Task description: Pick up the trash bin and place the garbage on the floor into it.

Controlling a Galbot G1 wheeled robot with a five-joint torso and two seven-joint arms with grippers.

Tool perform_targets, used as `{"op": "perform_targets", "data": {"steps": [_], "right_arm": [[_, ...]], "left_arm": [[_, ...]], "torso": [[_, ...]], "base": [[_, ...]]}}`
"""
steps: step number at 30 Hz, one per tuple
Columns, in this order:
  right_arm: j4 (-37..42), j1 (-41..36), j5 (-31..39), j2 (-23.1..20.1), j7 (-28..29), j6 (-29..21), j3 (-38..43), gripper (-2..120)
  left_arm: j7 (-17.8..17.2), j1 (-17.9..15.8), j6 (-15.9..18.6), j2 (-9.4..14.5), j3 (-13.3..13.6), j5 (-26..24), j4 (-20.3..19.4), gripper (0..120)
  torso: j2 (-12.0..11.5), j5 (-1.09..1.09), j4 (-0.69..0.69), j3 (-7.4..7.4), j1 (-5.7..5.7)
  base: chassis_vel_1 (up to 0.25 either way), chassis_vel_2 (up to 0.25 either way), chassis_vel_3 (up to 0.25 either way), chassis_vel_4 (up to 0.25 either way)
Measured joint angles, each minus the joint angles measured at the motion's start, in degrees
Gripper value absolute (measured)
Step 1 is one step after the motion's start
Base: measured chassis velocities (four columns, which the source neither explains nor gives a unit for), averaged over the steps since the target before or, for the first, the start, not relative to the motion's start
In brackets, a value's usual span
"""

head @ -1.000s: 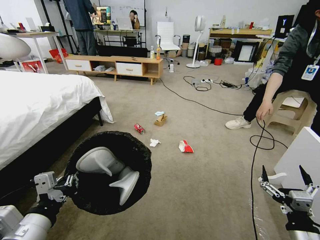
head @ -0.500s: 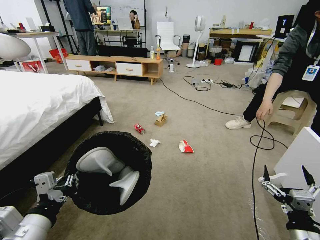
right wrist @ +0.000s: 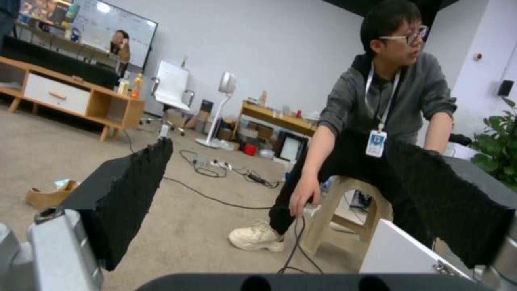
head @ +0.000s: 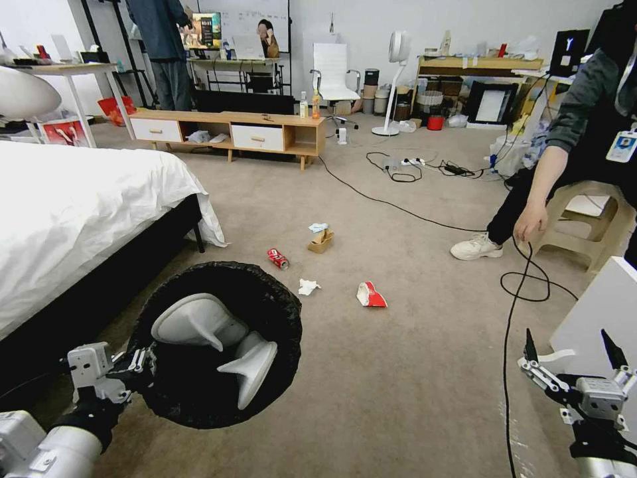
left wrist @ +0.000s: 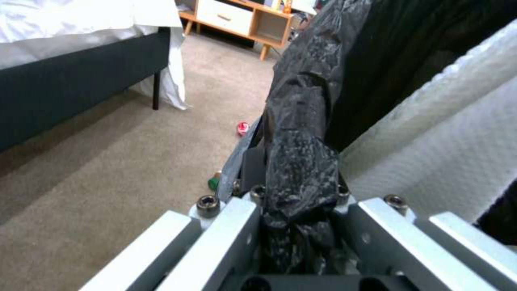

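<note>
The trash bin (head: 219,342) is held by its rim, clenched in the left gripper (head: 136,366) jaws, apparently for carrying; the right gripper (head: 576,362) jaws are spread, empty.

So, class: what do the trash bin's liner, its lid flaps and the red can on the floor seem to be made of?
Trash bin liner: thin black plastic film, crinkled and faintly glossy where the left gripper pinches it.
Lid flaps: probably moulded plastic, white, smooth and curved.
Red can: likely thin metal, since it looks dented with a printed skin, though too small to be sure.
</note>
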Motion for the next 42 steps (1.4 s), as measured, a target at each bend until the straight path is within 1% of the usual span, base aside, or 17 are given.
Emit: {"op": "perform_targets", "data": {"steps": [9, 27, 42], "right_arm": [[-0.33, 0.11, -0.01, -0.05, -0.03, 0.21, 0.16, 100], [-0.18, 0.10, 0.04, 0.02, -0.13, 0.30, 0.15, 100], [-0.41, 0.13, 0.02, 0.09, -0.18, 0.28, 0.26, 100]], "left_arm": [[0.01, -0.18, -0.06, -0.18, 0.03, -0.05, 0.00, 2], [0.02, -0.18, -0.06, -0.40, 0.01, -0.05, -0.01, 2], [0.05, -0.30, -0.11, -0.44, 0.07, -0.12, 0.12, 2]], "torso": [[0.00, 0.00, 0.00, 0.00, 0.00], [0.00, 0.00, 0.00, 0.00, 0.00], [0.00, 0.01, -0.01, 0.00, 0.00]], "base": [[-0.003, 0.006, 0.003, -0.006], [-0.040, 0.038, 0.044, -0.035], [-0.069, 0.066, 0.069, -0.063]]}}
